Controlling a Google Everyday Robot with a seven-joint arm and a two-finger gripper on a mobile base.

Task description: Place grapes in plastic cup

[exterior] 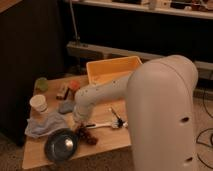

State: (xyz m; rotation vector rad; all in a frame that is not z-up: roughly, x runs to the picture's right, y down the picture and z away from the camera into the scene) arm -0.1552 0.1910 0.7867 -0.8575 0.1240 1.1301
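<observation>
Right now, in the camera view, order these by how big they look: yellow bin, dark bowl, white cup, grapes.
1. yellow bin
2. dark bowl
3. white cup and grapes look about alike, so I leave them tied.
The claw sits just above-left of the grapes.
</observation>
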